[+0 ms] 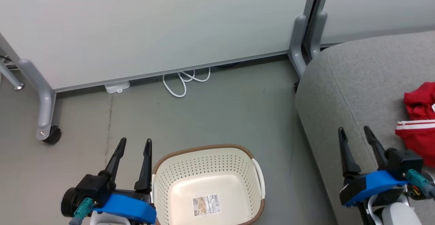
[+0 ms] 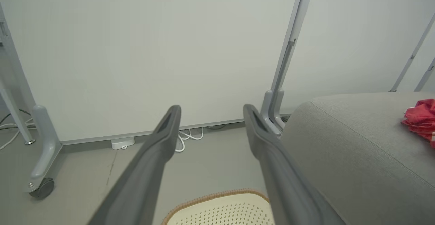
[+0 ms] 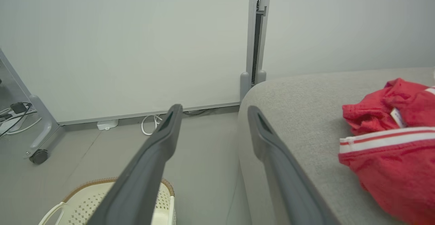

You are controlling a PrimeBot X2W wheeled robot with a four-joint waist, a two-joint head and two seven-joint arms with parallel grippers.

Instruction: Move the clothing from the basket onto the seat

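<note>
Item: red white-striped clothing [image 1: 419, 123], bunched on the grey seat [image 1: 357, 82] at 3 o'clock; cream basket [image 1: 204, 147] at 6 o'clock holding just its label [image 1: 206, 205]; left gripper [image 1: 136, 140] and right gripper [image 1: 354, 128] both spread wide, gripping nothing; handling note: transfer judged complete, any retreat should avoid snagging the fabric.

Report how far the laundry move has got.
Done: the red clothing lies on the seat, and the basket holds just its label. In hand: nothing; left gripper and right gripper are open and empty. Left: apparently nothing, though the clothing runs off frame.
</note>
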